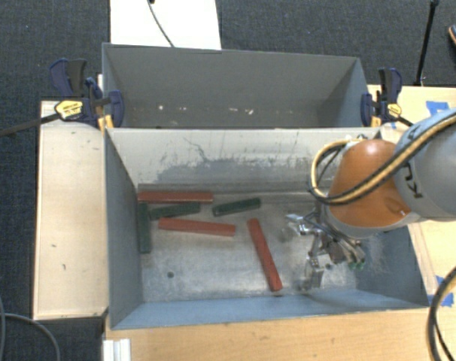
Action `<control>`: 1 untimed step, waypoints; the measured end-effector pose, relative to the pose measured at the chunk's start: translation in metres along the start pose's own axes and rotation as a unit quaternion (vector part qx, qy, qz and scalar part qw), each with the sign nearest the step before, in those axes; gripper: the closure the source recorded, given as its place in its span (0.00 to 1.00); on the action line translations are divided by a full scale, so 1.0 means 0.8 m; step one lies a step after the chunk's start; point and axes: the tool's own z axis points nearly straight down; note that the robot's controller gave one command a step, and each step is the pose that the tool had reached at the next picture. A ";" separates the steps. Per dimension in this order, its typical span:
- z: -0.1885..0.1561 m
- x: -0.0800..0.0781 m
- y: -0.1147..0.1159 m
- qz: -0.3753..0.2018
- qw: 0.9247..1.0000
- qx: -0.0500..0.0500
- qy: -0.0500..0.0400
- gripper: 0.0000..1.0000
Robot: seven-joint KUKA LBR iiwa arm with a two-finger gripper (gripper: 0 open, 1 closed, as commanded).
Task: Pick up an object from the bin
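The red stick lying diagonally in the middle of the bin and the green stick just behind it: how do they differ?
The red stick is longer than the green stick. The red stick runs steeply toward the front wall; the green stick lies nearly crosswise. Both are slim, straight bars flat on the bin floor.

Dark grey carpet floor (pixel 32 21) all round; black cable (pixel 17 126) at left; thin stand pole (pixel 431 17) top right.

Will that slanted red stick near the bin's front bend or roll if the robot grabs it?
Probably stiff: the red stick looks dead straight. Its flat-looking sides suggest sliding, not rolling. Long and thin, it may tilt if held near one end.
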 end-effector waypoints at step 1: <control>-0.117 -0.011 0.154 0.055 0.998 -0.001 -0.006 0.00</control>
